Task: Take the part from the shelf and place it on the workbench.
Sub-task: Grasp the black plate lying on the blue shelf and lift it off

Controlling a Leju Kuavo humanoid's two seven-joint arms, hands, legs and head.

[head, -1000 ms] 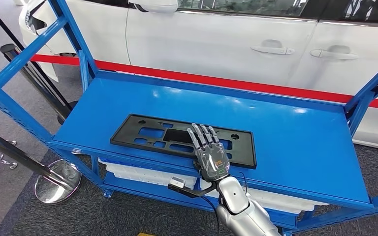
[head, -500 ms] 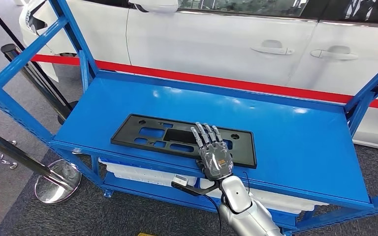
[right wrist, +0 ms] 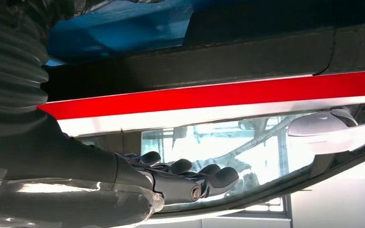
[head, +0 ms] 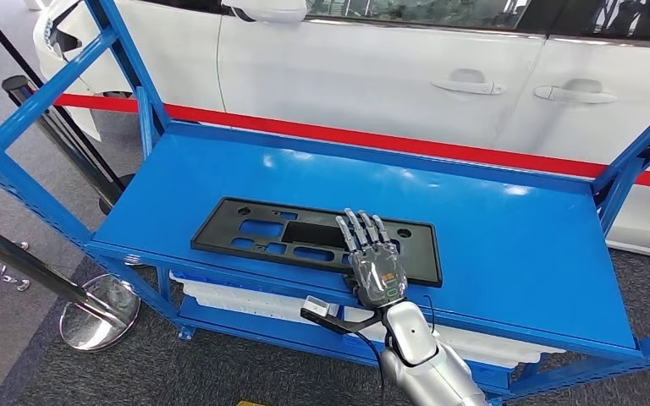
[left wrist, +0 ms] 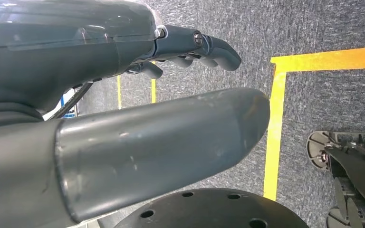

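The black part (head: 315, 240) lay flat on the blue shelf (head: 508, 245), near its front edge, its long axis running side to side along that edge. The right hand (head: 375, 262) hovered or rested over the part's right-hand portion — contact could not be judged from above — with its fingers (head: 357, 228) extended and apart, pointing away from the robot across the part's short width, holding nothing. So most of the part stretched off to the left of that hand, and any lift from there would likely be off-centre. The left hand (left wrist: 123, 118) hung low over grey carpet with a yellow floor line (left wrist: 273, 128) — well away from the shelf, fingers loosely extended, nothing in them. The right hand was plainly the nearer one.
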